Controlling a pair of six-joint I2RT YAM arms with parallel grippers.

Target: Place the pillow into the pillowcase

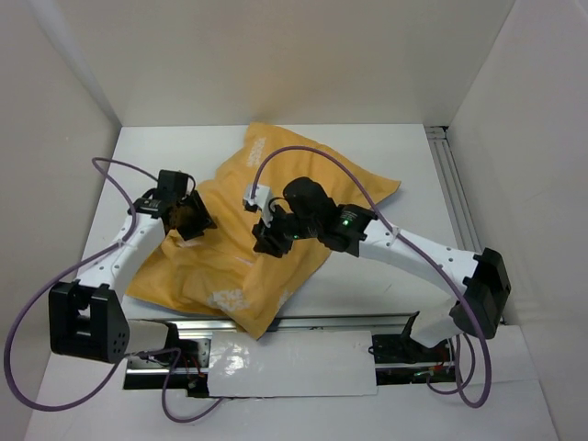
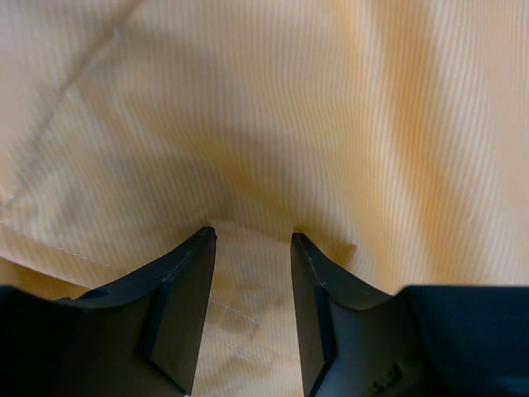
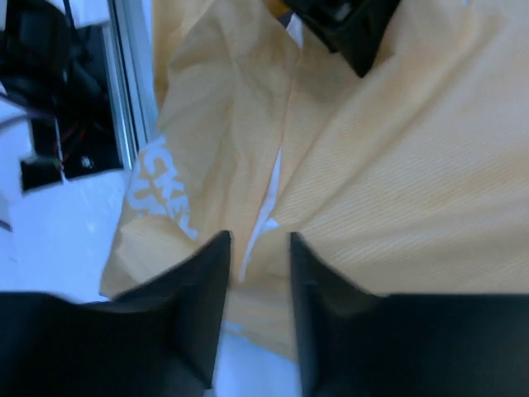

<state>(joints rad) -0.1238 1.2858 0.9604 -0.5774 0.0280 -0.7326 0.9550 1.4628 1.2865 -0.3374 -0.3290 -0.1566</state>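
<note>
Two sets of jaws over pillowcase (image 1: 230,266): left gripper (image 2: 253,236) half apart, tips above cloth; right gripper (image 3: 256,236) narrowly apart, nothing visibly pinched. We saw pillowcase bulging on table (image 1: 367,156), white pillow (image 3: 266,217) sliver at slit. We judged fabric light, floppy, slippery; best pinched at hem.

White lettering (image 3: 161,188) stood on the orange-yellow pillowcase (image 3: 413,165), close to its left edge in the right wrist view. Only "CK" could be made out there, as the other letters were lost in folds. In the top view, a far-corner print (image 1: 254,152) and a near-corner print (image 1: 230,299) on the pillowcase were too small to read.
</note>
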